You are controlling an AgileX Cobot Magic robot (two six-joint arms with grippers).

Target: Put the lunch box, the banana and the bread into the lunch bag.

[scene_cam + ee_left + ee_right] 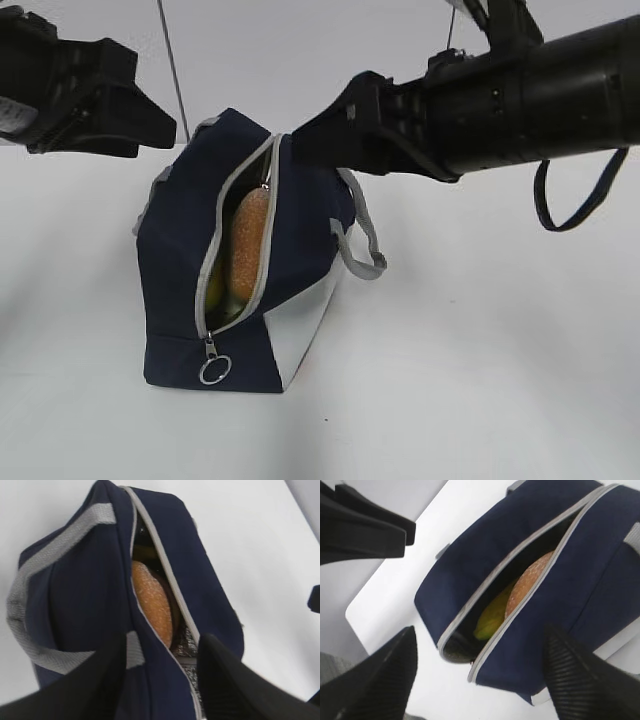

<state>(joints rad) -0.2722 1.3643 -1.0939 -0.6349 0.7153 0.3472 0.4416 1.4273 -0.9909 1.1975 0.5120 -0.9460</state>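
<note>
The lunch bag (245,255) stands on the white tabletop (480,380) with its zipper slit open along the top, the ring pull (214,369) hanging at the near end. The slit's long axis runs from that near end up and away toward the far end, where both arms hover. The bread (246,245) lies lengthwise in the opening, parallel to the slit and pressed close to its right-hand lip. The banana (492,617) sits beside and below it, a yellow-green strip against the other lip. The lunch box cannot be made out in any view; judging by how high the bread rides, it may lie underneath, but the dark interior hides it.

The left gripper (160,680) hangs over one end of the bag with its jaws apart and empty, one jaw over the navy side and grey handle (40,645), the other over the silver lining inside the slit. The right gripper (480,675) also has its jaws spread wide and holds nothing, straddling the bag's end from above. In the exterior view it appears nearer to the bag, just above the far top edge, while the left one stands off to the side.

With bread and banana inside, the packing looks nearly or fully finished. If the bag is to be closed, the pull sits at the end farthest from both arms.
</note>
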